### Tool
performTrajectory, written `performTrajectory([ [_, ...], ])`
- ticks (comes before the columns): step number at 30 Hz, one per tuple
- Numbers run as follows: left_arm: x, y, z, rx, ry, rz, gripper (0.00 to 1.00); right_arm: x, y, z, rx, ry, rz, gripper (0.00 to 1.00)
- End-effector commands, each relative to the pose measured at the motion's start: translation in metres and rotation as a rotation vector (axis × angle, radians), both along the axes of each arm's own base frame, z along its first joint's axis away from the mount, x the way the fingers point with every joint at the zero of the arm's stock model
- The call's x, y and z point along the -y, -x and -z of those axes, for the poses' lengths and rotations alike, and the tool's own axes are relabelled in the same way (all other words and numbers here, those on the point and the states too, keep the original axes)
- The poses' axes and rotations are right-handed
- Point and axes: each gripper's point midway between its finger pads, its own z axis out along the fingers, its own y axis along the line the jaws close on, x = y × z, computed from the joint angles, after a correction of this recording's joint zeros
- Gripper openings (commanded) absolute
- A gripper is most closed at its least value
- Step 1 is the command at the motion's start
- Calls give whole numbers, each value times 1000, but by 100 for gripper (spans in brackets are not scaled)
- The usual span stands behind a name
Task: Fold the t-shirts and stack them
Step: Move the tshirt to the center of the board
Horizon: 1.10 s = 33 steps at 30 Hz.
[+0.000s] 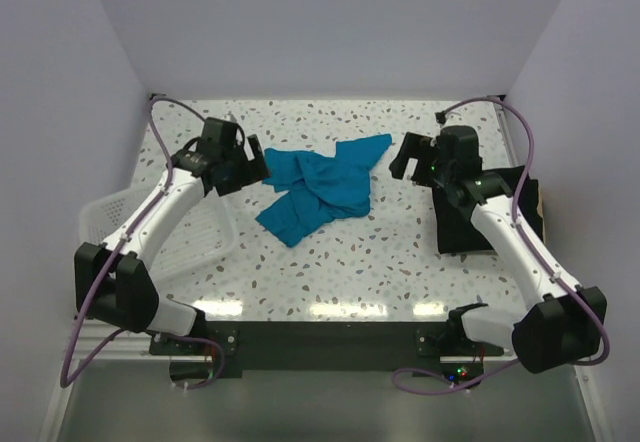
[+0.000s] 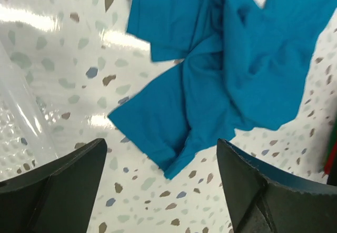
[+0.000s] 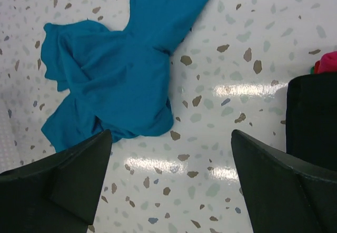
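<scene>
Gripper on the left arm (image 1: 250, 167) hangs above the tabletop (image 1: 400, 262) with its two fingers spread wide and nothing between them; its wrist view shows the same gap (image 2: 160, 143), with cloth and bare surface below it. At the far left a single white mesh basket (image 1: 100, 217) sits at the table's edge, beside that arm.

The tabletop is glossy white terrazzo flecked with grey, brown and blue chips, and strips of light reflect off it. Plain pale walls close it in on the left, back and right.

There are two t-shirts. The teal-blue t-shirt (image 1: 325, 187) lies crumpled and twisted near the middle, between the two grippers, with one sleeve reaching toward the back right. The black t-shirt (image 1: 452, 230) lies at the right side, partly beneath the right arm, well apart from the teal one.

The right gripper (image 1: 405, 157) is also spread wide and holds nothing, hanging just right of the teal shirt. Its wrist view (image 3: 171, 133) shows bare tabletop between the fingers and a small pink item (image 3: 327, 61) at the right edge, by the black cloth.
</scene>
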Motion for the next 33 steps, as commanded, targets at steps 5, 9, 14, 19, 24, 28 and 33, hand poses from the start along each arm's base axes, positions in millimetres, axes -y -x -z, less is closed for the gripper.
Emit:
performTrajectory([
  [5, 15, 22, 40, -71, 8, 128, 88, -38, 1, 31, -93, 14, -170, 98],
  [9, 26, 15, 70, -144, 2, 156, 86, -86, -12, 42, -107, 66, -284, 97],
  [14, 29, 0, 94, -184, -29, 171, 85, -148, -38, 51, -132, 75, -418, 93],
  [19, 18, -19, 101, -175, -114, 149, 84, -170, -73, 80, -185, 99, -424, 91],
  [24, 17, -45, 97, -129, -137, 154, 84, -179, -99, 89, -202, 108, -380, 90],
  [28, 5, -65, 99, -119, -168, 125, 80, -170, -111, 106, -220, 157, -301, 89],
  [33, -12, -84, 102, -81, -209, 98, 76, -161, -141, 104, -189, 241, -220, 90],
])
